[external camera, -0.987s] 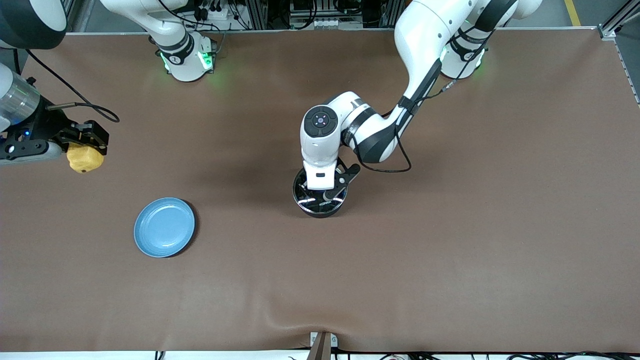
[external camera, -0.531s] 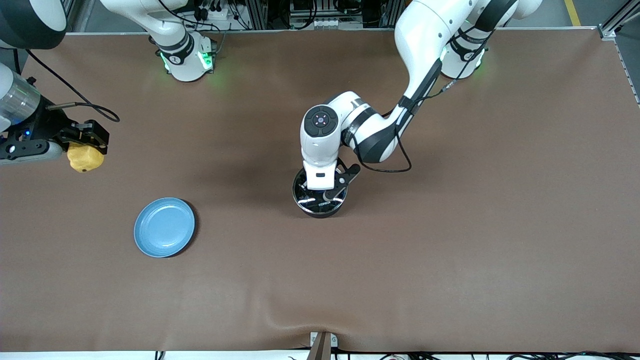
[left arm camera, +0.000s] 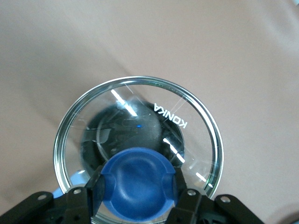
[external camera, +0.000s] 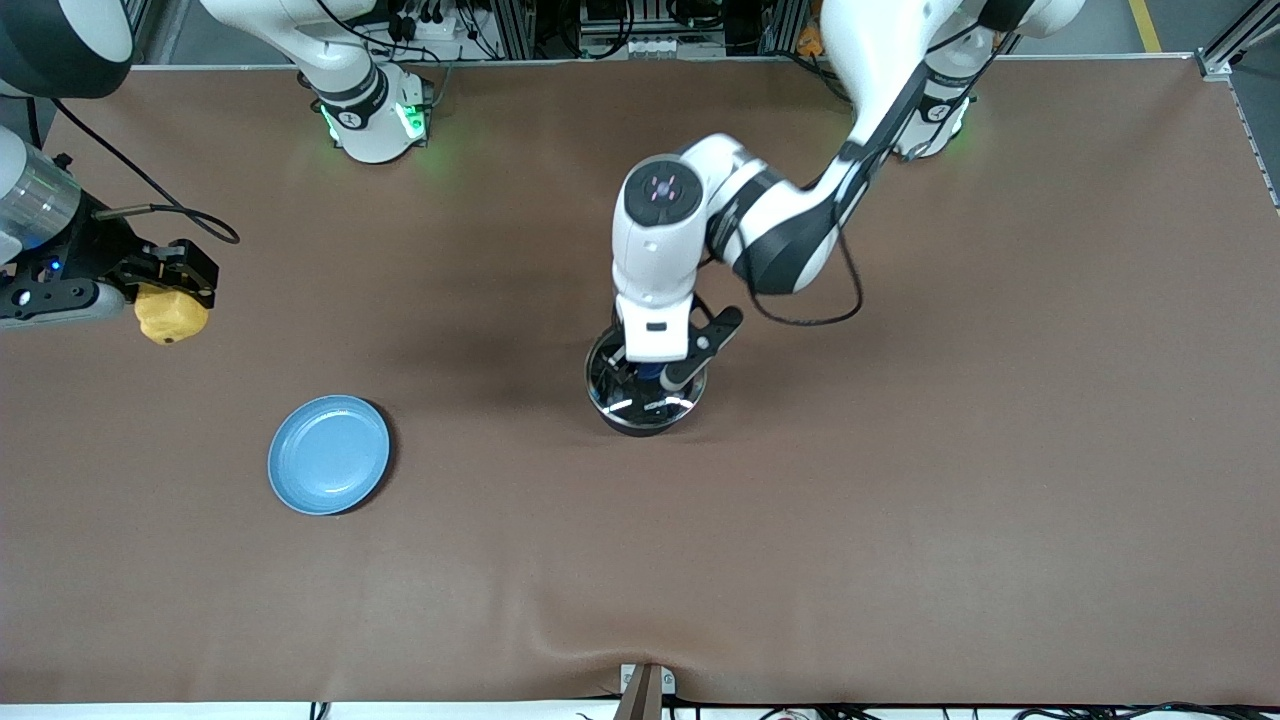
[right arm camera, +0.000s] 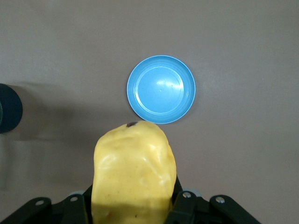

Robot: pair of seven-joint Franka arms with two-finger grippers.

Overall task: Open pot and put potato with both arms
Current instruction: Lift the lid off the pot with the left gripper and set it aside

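Blue and round, the knob (left arm camera: 137, 181) of the glass lid (left arm camera: 138, 145) sits squarely between the left gripper's (left arm camera: 137, 187) two fingers (left arm camera: 93, 186), which press on it from either side; the lid hangs about level over the pot (external camera: 645, 400), its whole rim well clear of the pot's edge, near the table's (external camera: 900, 500) middle. The wrist view looks down through the glass, lettered KONKA, into the dark pot. The potato (external camera: 170, 316), yellow-orange and lumpy, is clamped in the right gripper (external camera: 178, 290) up in the air over the right arm's end of the table, roughly 9 o'clock from the pot and well apart from it. In the right wrist view the potato (right arm camera: 134, 173) fills the gap between the fingers (right arm camera: 77, 205) and juts out past them. A light-blue plate (external camera: 329, 454) lies on the cloth at about 4 o'clock from the held potato, nearer the front camera.
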